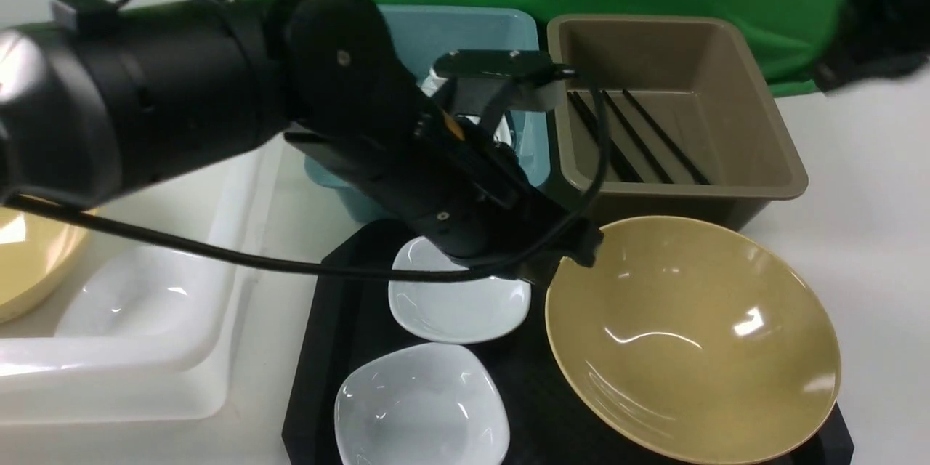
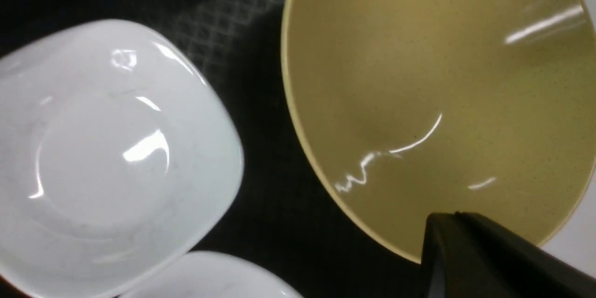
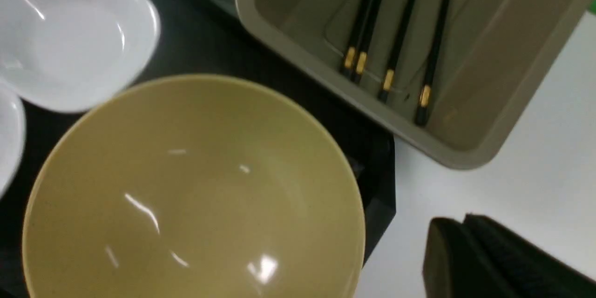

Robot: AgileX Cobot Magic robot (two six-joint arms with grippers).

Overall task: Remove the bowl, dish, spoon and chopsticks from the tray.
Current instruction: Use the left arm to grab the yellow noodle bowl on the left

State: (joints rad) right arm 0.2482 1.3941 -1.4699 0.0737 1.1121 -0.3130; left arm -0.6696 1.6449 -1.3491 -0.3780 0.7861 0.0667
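— Where does the bowl (image 1: 690, 338) sit?
— On the tray (image 1: 323, 349), filling its three o'clock half; two white dishes lie at the bowl's nine o'clock, the far dish (image 1: 458, 298) toward the tray's twelve, the near dish (image 1: 421, 407) toward its six; neither touches the bowl.
— And the left pincer (image 2: 444, 223)?
— Its jaws are pressed together with nothing seen between them; it hangs over the bowl's rim at about ten o'clock; it does not touch the rim.
— The right pincer (image 3: 451, 230)?
— Closed too, and empty; it hangs above the white table (image 3: 512, 158), off the tray, near a corner of the brown tub (image 1: 734, 65).
— The chopsticks (image 1: 632, 138)?
— Four black sticks with gold bands lie side by side inside the brown tub, which stands at the bowl's twelve o'clock; the teal tub (image 1: 465, 33) stands just beside it at nine o'clock, half hidden by the left arm; the white bin (image 1: 145, 385), at the tray's nine o'clock, holds a second yellow bowl (image 1: 29, 261).
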